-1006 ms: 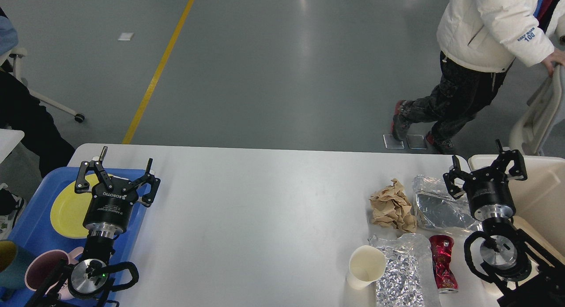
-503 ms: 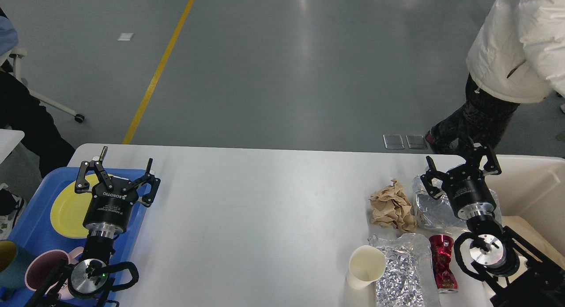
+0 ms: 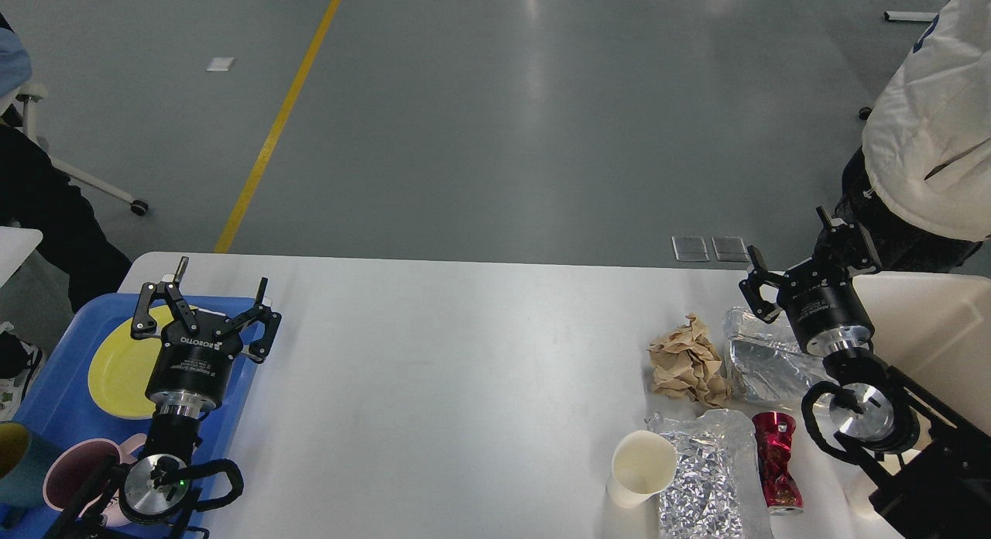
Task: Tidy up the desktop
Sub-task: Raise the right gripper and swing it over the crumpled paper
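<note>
The white desktop [image 3: 449, 369] fills the lower view. On its right side lie a crumpled brown paper [image 3: 687, 361], a crumpled foil piece [image 3: 762, 361], a flat foil sheet [image 3: 704, 477], a crushed red can [image 3: 776, 461] and a white paper cup [image 3: 641, 468]. My right gripper [image 3: 807, 248] is open and empty, raised above the far right edge, just beyond the foil piece. My left gripper [image 3: 221, 283] is open and empty over the blue tray [image 3: 54, 392], above the yellow plate [image 3: 120, 369].
A beige bin [image 3: 929, 330] stands at the right edge of the table. A pink mug [image 3: 73, 473] and a teal cup [image 3: 19, 461] sit at the tray's near end. A person in a white jacket [image 3: 937, 136] stands beyond the right corner.
My right gripper has moved left off the beige bin and up toward the table's far right edge. The person has walked to the right. My left arm has not moved.
</note>
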